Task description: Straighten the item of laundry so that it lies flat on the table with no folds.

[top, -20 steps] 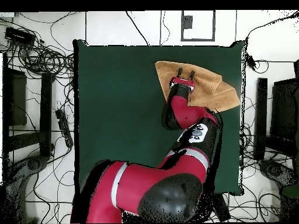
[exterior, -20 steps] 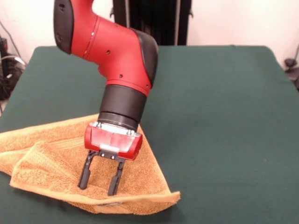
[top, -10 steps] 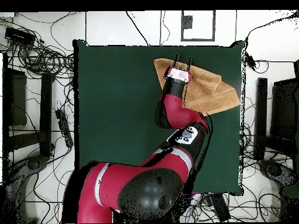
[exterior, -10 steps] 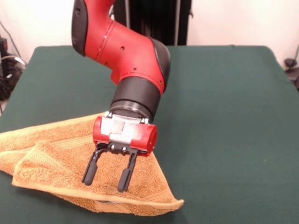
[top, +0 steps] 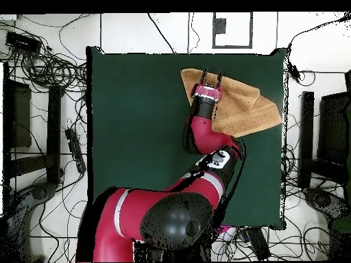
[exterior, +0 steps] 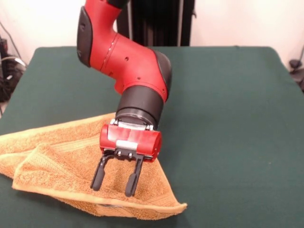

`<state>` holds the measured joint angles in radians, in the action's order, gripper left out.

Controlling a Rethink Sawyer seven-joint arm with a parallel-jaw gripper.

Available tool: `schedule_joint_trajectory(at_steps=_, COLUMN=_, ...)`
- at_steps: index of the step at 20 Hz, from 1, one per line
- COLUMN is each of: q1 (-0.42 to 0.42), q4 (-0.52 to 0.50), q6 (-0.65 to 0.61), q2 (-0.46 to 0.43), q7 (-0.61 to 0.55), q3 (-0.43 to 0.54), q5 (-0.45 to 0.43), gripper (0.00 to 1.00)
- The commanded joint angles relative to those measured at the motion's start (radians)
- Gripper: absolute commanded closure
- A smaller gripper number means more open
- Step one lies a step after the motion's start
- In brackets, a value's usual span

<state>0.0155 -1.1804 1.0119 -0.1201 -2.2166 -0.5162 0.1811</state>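
Note:
The item of laundry, an orange-tan towel (exterior: 52, 161) (top: 240, 103), lies folded over itself near the front left corner of the dark green table (exterior: 228, 118) (top: 137, 123). One flap is doubled over at its left part, and a corner points right along the front edge. My gripper (exterior: 114, 184) (top: 212, 74) hangs open just above the towel's right part, tilted, with nothing between its black fingers (exterior: 98, 176). In the overhead view the gripper sits over the towel's left end near the table's top edge.
The red arm (exterior: 128, 61) slants down from the top left over the table's middle. Around the table in the overhead view lie cables (top: 48, 68) and dark equipment (top: 322, 137) on the floor.
The gripper has shifted slightly right and higher over the towel, staying open. The towel's front corner moved a bit right a second ago and has stayed since.

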Motion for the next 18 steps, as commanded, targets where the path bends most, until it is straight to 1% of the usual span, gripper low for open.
schedule_joint_trajectory(at_steps=1, q1=0.037, q4=-0.055, q6=-0.417, q2=0.086, q7=-0.081, q3=0.120, q5=-0.086, gripper=0.00)
schedule_joint_trajectory(at_steps=2, q1=0.039, q4=-0.080, q6=-0.498, q2=0.117, q7=-0.089, q3=0.132, q5=-0.116, gripper=0.00)
schedule_joint_trajectory(at_steps=5, q1=0.046, q4=-0.126, q6=-0.638, q2=0.159, q7=-0.086, q3=0.151, q5=-0.129, gripper=0.00)
schedule_joint_trajectory(at_steps=9, q1=0.063, q4=-0.122, q6=-0.651, q2=0.156, q7=-0.098, q3=0.136, q5=-0.117, gripper=0.00)
schedule_joint_trajectory(at_steps=11, q1=0.069, q4=-0.147, q6=-0.639, q2=0.189, q7=-0.115, q3=0.130, q5=-0.133, gripper=0.00)
schedule_joint_trajectory(at_steps=13, q1=0.081, q4=-0.148, q6=-0.630, q2=0.194, q7=-0.117, q3=0.116, q5=-0.125, gripper=0.00)
schedule_joint_trajectory(at_steps=15, q1=0.090, q4=-0.207, q6=-0.604, q2=0.254, q7=-0.135, q3=0.102, q5=-0.152, gripper=0.00)
schedule_joint_trajectory(at_steps=16, q1=0.091, q4=-0.215, q6=-0.609, q2=0.264, q7=-0.137, q3=0.104, q5=-0.152, gripper=0.00)
schedule_joint_trajectory(at_steps=18, q1=0.067, q4=-0.229, q6=-0.609, q2=0.282, q7=-0.139, q3=0.120, q5=-0.180, gripper=0.00)
